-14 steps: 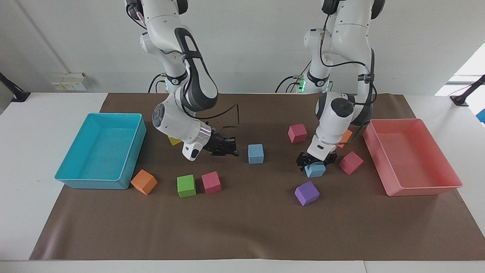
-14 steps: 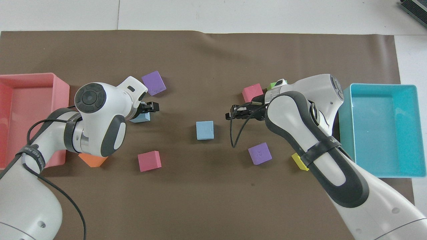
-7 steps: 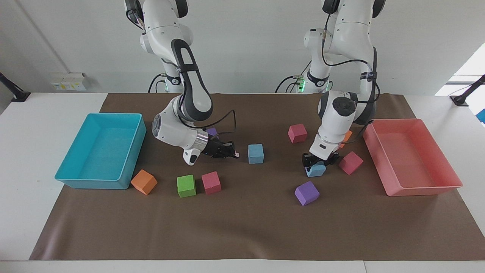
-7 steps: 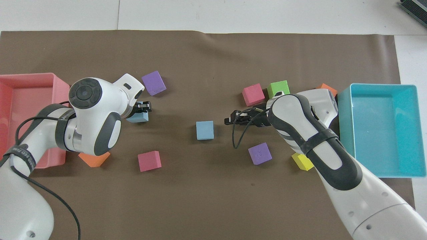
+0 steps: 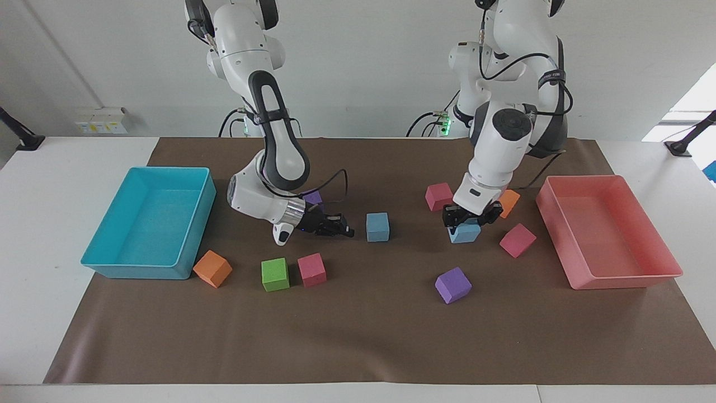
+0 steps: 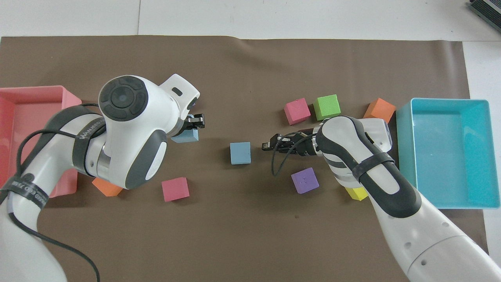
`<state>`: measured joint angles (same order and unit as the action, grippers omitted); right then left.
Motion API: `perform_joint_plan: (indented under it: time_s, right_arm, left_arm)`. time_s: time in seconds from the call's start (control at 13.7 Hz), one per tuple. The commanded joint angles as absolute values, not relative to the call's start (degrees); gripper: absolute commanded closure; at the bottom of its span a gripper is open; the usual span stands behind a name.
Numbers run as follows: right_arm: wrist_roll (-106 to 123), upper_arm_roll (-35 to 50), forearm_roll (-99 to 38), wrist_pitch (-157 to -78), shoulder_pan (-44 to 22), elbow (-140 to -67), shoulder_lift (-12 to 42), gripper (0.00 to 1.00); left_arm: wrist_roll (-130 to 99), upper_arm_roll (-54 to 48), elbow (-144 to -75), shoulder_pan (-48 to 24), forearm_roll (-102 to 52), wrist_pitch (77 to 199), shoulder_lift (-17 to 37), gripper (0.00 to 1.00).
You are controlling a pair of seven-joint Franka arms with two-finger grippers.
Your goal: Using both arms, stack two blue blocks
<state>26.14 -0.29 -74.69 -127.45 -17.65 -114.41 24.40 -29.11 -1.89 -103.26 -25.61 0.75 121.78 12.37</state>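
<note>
One blue block rests on the brown mat at the table's middle. My left gripper is shut on the second blue block and holds it a little above the mat, toward the left arm's end. My right gripper hangs low over the mat beside the resting block, on the right arm's side of it. Its fingertips meet and hold nothing, with a small gap to the block.
A turquoise tray stands at the right arm's end and a pink tray at the left arm's end. Pink cubes, a purple cube, a green cube and orange cubes lie around.
My left gripper closed on the blue block, raised it off the mat and carried it toward the middle. My right gripper sank slightly and stayed shut beside the other block.
</note>
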Motion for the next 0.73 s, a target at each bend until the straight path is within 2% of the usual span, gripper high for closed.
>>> perform_joint_plan:
  time_s: [0.0, 0.22, 0.66]
  right_arm:
    - [27.51, 0.18, -79.7, -129.02, -17.31, -117.59, 22.68, 1.0]
    - [24.87, 0.18, -80.07, -128.76, -17.4, -118.48, 22.32, 1.0]
    - [24.96, 0.18, -79.98, -129.2, -17.84, -118.39, 22.41, 1.0]
  left_arm:
    - [-34.26, -1.05, -101.43, -31.35, 2.11, 121.99, 14.49, 1.0]
    - [-38.75, -1.23, -101.51, -35.06, 2.73, 125.07, 15.73, 1.0]
    - [-38.94, -1.41, -102.12, -37.09, 2.02, 130.08, 18.81, 1.0]
